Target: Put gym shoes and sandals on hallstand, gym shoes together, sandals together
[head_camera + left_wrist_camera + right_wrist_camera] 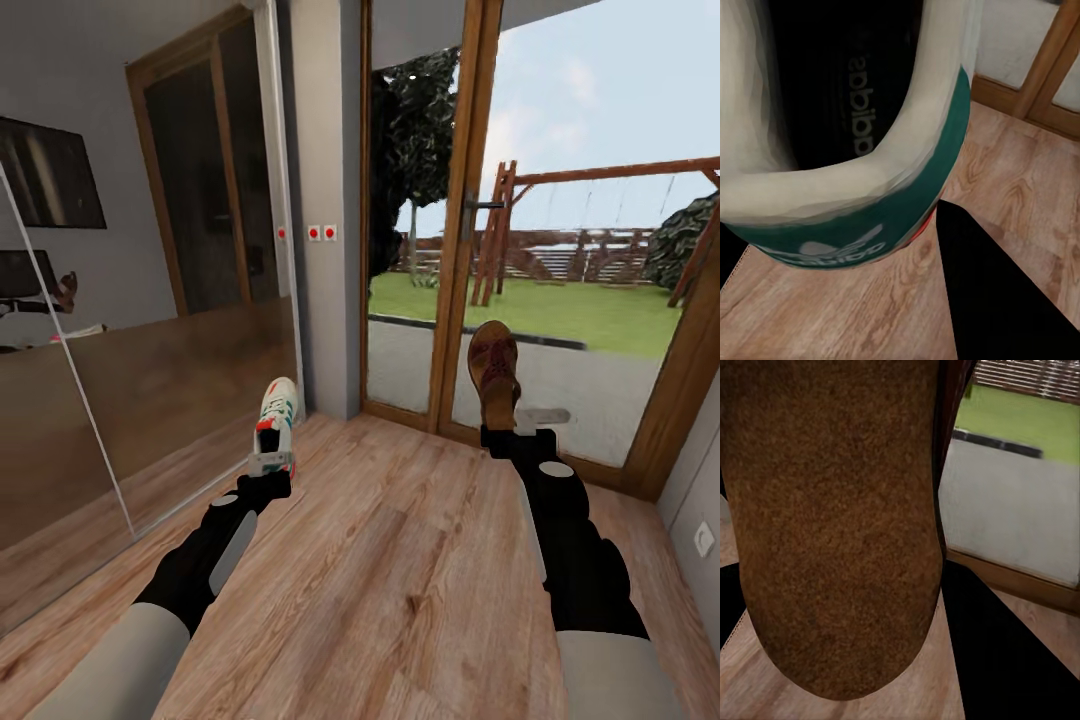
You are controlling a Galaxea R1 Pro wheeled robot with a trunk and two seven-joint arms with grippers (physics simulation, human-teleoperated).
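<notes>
Head view: both arms stretched fwd over the corridor floor (400,560), light wood planks. Left gripper (268,468) has its fingers closed on a gym shoe (276,408) at the heel end; shoe stands upright, toe up, white w/ green stripes and red-orange tongue, held off the floor just in front of the mirrored wardrobe door (170,330) on the left. Right gripper (512,432) has its fingers clamped on a sandal (494,370), also at the heel end; dark-brown, toe pointing up, raised in front of the glass patio door (560,250) w/ wood frame.

Left wrist view: gym shoe (862,150) seen from the heel, very close; white collar, teal heel band, black insole w/ printed lettering. One dark finger (997,292) shows beside the heel, touching or almost touching it; can't tell which. Floor planks (1020,172) beyond.

Right wrist view: sandal (832,510) footbed, brown and grainy, very close. Dark finger (1005,645) just beside its heel edge. Glass door and lawn (1035,427) behind.

Through the glass in head view: grass, wooden swing frame (600,220), tree. Two red wall switches (322,232) on the pillar betw. wardrobe and door. Shoe and sandal well apart, one per arm.
</notes>
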